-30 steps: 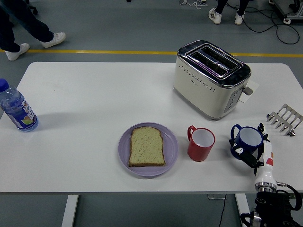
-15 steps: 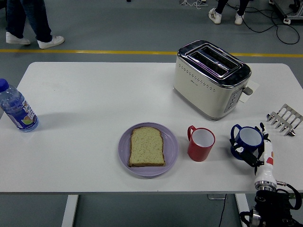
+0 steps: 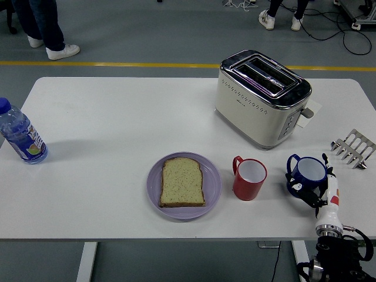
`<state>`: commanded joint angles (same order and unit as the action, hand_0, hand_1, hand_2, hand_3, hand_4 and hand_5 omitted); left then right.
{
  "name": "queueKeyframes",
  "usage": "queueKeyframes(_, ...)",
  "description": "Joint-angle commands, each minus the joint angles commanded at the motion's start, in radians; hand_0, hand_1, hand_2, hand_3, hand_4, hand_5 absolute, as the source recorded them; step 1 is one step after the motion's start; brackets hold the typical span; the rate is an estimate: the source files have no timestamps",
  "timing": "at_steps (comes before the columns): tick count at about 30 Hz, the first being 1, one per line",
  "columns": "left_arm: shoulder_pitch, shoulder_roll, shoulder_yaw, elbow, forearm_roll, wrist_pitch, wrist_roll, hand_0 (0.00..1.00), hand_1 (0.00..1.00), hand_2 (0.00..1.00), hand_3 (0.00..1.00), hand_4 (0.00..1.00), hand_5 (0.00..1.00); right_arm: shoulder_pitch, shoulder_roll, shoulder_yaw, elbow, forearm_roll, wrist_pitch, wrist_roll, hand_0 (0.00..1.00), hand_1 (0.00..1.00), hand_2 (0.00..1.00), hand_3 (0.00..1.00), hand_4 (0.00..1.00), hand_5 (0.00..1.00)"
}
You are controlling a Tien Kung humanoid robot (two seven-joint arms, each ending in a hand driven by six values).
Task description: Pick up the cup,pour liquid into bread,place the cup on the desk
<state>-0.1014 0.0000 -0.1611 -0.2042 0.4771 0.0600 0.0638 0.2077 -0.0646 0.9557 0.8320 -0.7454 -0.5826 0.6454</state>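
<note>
Right hand [image 3: 317, 187] at desk [image 3: 117, 117] near right, fingers curled around blue cup [image 3: 306, 175], apparently gripping; cup upright on desk. Red cup [image 3: 249, 178] just left. Bread [image 3: 182, 182] on purple plate [image 3: 154, 188], further left. Toaster [image 3: 262, 97] far.
</note>
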Motion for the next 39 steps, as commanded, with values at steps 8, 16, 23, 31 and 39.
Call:
queueKeyframes(8,-0.001,0.0,-0.002,0.0,0.003,0.0,0.0,0.635,0.646,0.655,0.552,0.324,0.838,0.003,0.0,0.001,-0.003,0.024,-0.008,0.0,0.689,0.603,0.781,0.834,0.905,0.049)
queueKeyframes(16,0.0,0.0,-0.002,0.0,0.004,0.0,0.0,0.635,0.646,0.656,0.552,0.324,0.837,0.002,0.0,0.002,0.001,0.042,-0.014,0.0,0.591,0.532,0.671,0.746,0.882,0.06)
queueKeyframes(23,0.0,0.0,-0.002,0.0,0.004,0.0,0.0,0.635,0.646,0.656,0.552,0.323,0.837,-0.001,-0.002,0.01,0.007,0.051,-0.018,0.0,0.559,0.505,0.627,0.713,0.86,0.028)
queueKeyframes(31,0.003,0.0,-0.004,0.001,0.005,0.0,0.0,0.635,0.645,0.656,0.552,0.324,0.836,-0.009,-0.009,0.028,0.037,0.037,-0.018,0.0,0.544,0.485,0.608,0.675,0.831,0.002)
queueKeyframes(39,0.011,0.0,0.0,0.002,0.004,0.0,0.0,0.635,0.646,0.657,0.552,0.324,0.836,-0.027,-0.032,0.056,0.123,-0.016,-0.024,0.0,0.467,0.414,0.564,0.641,0.785,0.002)
